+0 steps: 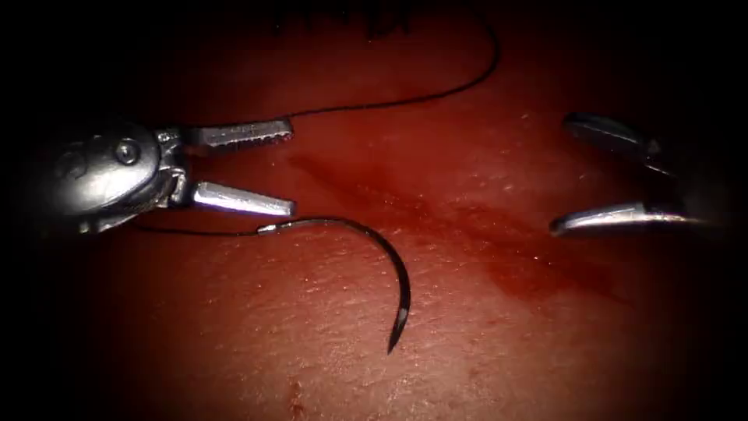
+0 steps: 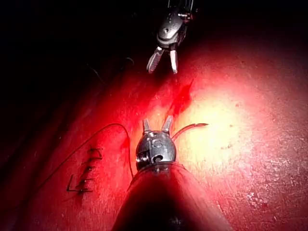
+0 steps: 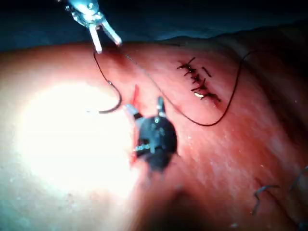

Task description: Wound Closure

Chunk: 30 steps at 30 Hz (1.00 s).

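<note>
The curved dark steel needle [image 1: 386, 257] lies loose on the red tissue [image 1: 312, 351] left of the cut [image 1: 436, 218] (black thread [image 1: 405, 100] trailing), within reach of the open, empty left hand [image 1: 290, 170] and right hand [image 1: 562, 173].

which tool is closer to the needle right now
Left. The left tool, jaws open, is just above the needle's thread end. The right tool, also open, is farther off across the cut.
</note>
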Available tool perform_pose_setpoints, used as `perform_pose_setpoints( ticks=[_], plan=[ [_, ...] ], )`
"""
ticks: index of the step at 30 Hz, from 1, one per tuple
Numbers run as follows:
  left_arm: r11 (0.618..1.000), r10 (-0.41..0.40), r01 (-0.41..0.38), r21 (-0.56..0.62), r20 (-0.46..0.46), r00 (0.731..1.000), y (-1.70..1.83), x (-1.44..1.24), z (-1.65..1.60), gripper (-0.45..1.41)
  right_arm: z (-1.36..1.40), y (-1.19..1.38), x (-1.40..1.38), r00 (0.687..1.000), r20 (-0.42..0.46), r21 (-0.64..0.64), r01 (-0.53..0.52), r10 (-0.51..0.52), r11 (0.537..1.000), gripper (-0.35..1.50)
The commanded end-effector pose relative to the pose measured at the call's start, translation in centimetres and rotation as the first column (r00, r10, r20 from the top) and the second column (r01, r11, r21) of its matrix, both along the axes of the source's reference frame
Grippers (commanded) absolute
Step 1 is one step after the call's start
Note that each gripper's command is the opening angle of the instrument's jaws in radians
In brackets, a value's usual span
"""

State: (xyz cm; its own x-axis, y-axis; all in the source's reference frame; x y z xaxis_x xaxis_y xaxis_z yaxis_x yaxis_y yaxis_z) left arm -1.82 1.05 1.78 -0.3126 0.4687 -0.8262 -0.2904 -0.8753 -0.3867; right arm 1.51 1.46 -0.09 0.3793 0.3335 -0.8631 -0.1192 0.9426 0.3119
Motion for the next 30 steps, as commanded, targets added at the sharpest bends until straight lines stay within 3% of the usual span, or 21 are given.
perform_pose_setpoints(
  ticks=[1, 3, 5, 9, 17, 22, 30],
  plan=[
    [1.0, -0.01, 0.01, 0.014, -0.008, 1.0, -0.01, -0.1, 0.05, 0.32, 0.06, -0.02, 0.06, 1.0, -0.003, 0.001, 0.001, -0.001, 1.0, 0.94],
    [0.999, -0.023, 0.024, 0.043, -0.031, 0.999, -0.05, -0.17, 0.03, 0.41, 0.07, -0.02, 0.06, 1.0, 0.002, -0.003, -0.005, 0.005, 1.0, 0.94],
    [0.986, -0.069, 0.08, 0.146, -0.074, 0.995, -0.11, -0.26, -0.01, 0.57, 0.06, -0.03, 0.05, 1.0, 0.011, -0.006, -0.011, 0.011, 1.0, 0.94],
    [0.965, -0.085, 0.13, 0.228, -0.194, 0.977, -0.26, -0.41, -0.11, 0.71, 0.06, -0.03, 0.04, 1.0, 0.025, -0.017, -0.019, 0.019, 1.0, 1.01],
    [0.933, -0.147, 0.26, 0.248, -0.396, 0.906, -0.65, -0.7, -0.4, 1.03, 0.05, -0.05, 0.08, 0.999, 0.046, -0.013, -0.024, 0.025, 1.0, 1.01],
    [0.911, -0.192, 0.324, 0.254, -0.433, 0.881, -0.72, -0.85, -0.44, 1.03, 0.07, -0.09, 0.13, 0.998, 0.056, -0.008, -0.022, 0.022, 1.0, 1.01],
    [0.878, -0.237, 0.396, 0.271, -0.473, 0.849, -0.79, -1.1, -0.11, 0.96, 0.13, -0.13, 0.2, 0.997, 0.067, 0.0, -0.025, 0.024, 1.0, 1.01]
  ],
)
